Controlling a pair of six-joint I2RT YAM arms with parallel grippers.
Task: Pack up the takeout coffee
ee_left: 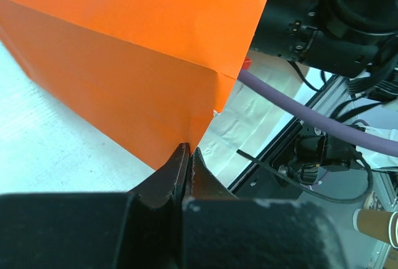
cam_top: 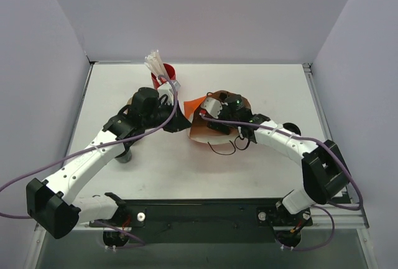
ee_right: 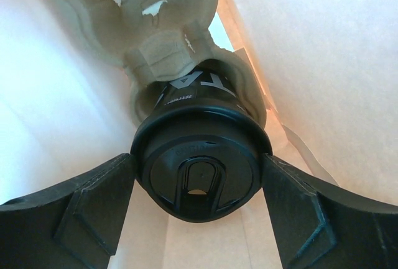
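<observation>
One coffee cup (ee_right: 186, 86) sits in a pocket of the pulp tray (ee_right: 124, 27), inside the orange bag (ee_left: 124, 64) near the middle of the table (cam_top: 261, 169). The right gripper (ee_right: 199, 168) straddles the black lid (ee_right: 198, 185), jaws wide at its rim; whether they press cannot be told. The left gripper (ee_left: 188, 157), closed, pinches the bag's edge. The cup is probably light, thin-walled and crushable. It is best held upright at the stiff lid rim.
</observation>
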